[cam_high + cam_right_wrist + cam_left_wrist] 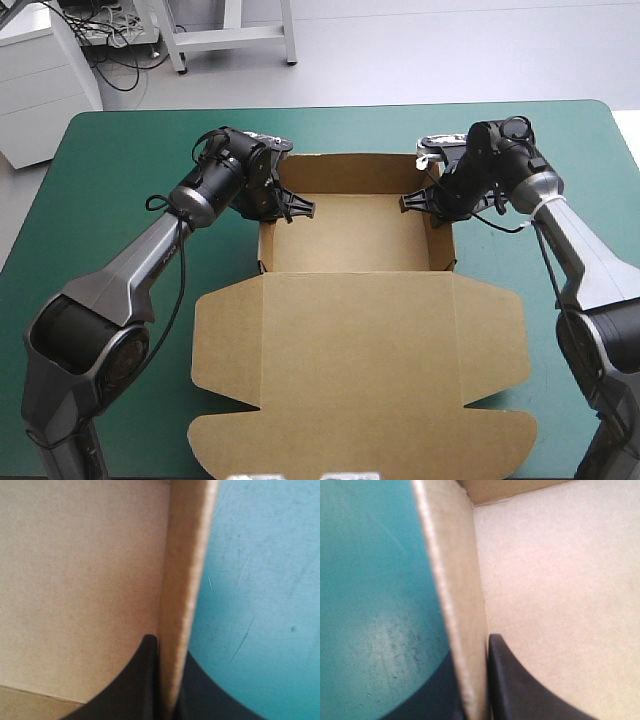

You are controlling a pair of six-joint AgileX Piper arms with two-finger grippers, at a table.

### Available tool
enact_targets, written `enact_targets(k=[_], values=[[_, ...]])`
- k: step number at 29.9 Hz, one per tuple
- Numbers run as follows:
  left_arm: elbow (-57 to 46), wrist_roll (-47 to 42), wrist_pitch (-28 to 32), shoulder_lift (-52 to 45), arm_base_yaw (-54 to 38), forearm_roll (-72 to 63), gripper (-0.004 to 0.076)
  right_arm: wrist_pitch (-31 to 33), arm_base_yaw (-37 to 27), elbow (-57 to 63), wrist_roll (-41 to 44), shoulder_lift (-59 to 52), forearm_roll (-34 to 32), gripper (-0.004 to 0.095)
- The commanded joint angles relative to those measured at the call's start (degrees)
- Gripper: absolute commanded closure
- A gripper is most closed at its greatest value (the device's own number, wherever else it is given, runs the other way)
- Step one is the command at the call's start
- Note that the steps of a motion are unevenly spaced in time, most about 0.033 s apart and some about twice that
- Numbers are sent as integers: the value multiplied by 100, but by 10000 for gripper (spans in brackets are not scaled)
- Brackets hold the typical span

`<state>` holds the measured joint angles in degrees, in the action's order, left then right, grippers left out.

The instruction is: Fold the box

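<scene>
The table point(110, 180) with its teal-green cover holds the box point(355, 235) at its middle, standing as an open tray on the far half with the lid point(360, 370) lying flat toward the near edge.

On the left side, the left gripper point(285, 208) reaches in over the tray's left wall point(266, 240) near the far corner. From its wrist, the fingers are clamped on that wall point(460, 605): one black finger point(520, 690) presses against the inside face over the tray floor point(560, 580), the other point(430, 700) sits outside over the cover point(370, 580), and the board stands upright between them.

Across the tray, the right gripper point(425, 200) meets the right wall point(445, 240) the same way. Its inner finger point(135, 685) lies against the inside face, its outer finger point(210, 695) sits on the cover side point(260, 580), and the wall point(182, 580) is pinched between them, all but touching both.
</scene>
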<state>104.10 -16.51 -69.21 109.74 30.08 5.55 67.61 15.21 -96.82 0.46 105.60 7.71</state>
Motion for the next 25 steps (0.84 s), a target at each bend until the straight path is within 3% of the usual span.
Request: enact_targets(k=[1, 25], values=[[210, 331, 172, -319, 39, -34, 746, -176, 38, -169, -295, -312, 242, 926], [221, 354, -237, -187, 39, -182, 746, 186, 38, -180, -356, -384, -25, 926]])
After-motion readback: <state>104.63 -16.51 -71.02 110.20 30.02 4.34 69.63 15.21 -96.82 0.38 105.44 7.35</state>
